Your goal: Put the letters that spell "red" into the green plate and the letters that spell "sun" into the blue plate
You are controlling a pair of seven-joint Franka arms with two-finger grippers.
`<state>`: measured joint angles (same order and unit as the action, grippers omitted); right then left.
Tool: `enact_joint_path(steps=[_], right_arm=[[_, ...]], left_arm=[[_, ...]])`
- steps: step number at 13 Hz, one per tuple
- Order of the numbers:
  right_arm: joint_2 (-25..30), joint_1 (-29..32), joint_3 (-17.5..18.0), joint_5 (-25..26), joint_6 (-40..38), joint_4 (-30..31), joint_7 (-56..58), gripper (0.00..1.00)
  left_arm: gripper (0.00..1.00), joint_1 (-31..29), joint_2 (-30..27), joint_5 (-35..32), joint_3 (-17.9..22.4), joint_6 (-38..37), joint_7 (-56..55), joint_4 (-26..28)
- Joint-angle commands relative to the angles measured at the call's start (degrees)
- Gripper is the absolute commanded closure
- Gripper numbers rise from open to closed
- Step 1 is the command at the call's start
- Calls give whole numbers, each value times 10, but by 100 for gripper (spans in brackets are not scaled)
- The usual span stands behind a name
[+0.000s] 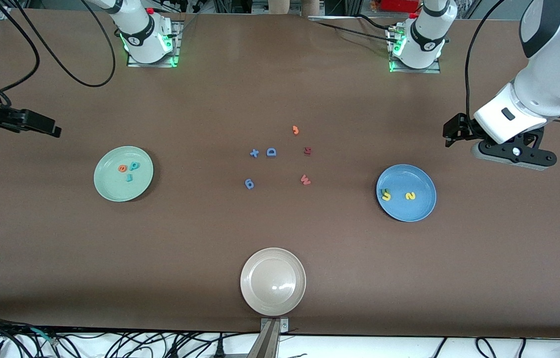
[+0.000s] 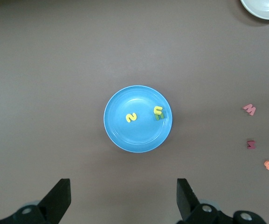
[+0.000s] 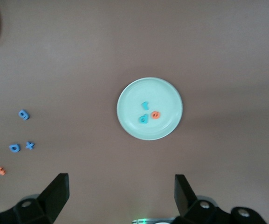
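The green plate (image 1: 111,186) (image 3: 129,98) lies toward the right arm's end and holds the "red" letters: an orange "e" (image 1: 121,168) (image 3: 155,114), a teal "d" (image 1: 133,166) (image 3: 143,118) and a teal "r" (image 1: 129,177) (image 3: 144,105). The blue plate (image 1: 419,209) (image 2: 125,135) lies toward the left arm's end with the "sun" letters in it: a yellow "s" (image 1: 410,196) (image 2: 131,117), and a yellow "u" (image 1: 386,195) (image 2: 158,110) resting against an olive "n" (image 2: 159,116). My left gripper (image 2: 123,186) hangs open and empty, high beside the blue plate. My right gripper (image 3: 121,182) hangs open and empty, high beside the green plate.
An empty beige plate (image 1: 273,281) sits near the table's front edge. Loose pieces lie mid-table: an orange "J" (image 1: 295,130), a blue "D" (image 1: 271,152), a blue plus (image 1: 254,153), a blue "6" shape (image 1: 249,184), a dark red piece (image 1: 307,150) and a red "W" (image 1: 305,180).
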<state>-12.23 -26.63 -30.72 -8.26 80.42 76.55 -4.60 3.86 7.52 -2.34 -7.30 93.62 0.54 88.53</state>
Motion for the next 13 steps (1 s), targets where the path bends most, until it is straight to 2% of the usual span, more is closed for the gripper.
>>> enact_joint_path(steps=[1, 3, 4, 5, 6, 8, 10, 11, 13], right_arm=[[-3, -3, 6, 47, -12, -23, -1, 0], [-3, 15, 21, 43, -4, -23, -7, 0], [4, 60, 72, 43, 3, -20, -7, 1], [9, 117, 142, 49, 16, -16, -8, 1], [12, 158, 187, 50, 23, -8, -8, 1], [33, 191, 215, 53, 53, 31, -8, 1], [55, 250, 285, 73, 77, 62, -8, 1], [55, 264, 309, 95, 79, 62, -8, 1], [55, 267, 314, 99, 79, 61, -8, 1]], left_arm=[[0, -1, 14, 10, 0, -11, 0, -21], [0, -2, 14, 10, 0, -11, 0, -24], [0, -1, 14, 10, 0, -11, 0, -24], [0, -1, 16, 10, 0, -11, 0, -24], [0, -1, 16, 10, 0, -11, 0, -24], [0, -2, 16, 10, 0, -11, 0, -24], [0, -1, 16, 10, 0, -11, 0, -24], [0, -1, 16, 10, 0, -11, 0, -24], [0, -1, 16, 10, 0, -11, 0, -24]])
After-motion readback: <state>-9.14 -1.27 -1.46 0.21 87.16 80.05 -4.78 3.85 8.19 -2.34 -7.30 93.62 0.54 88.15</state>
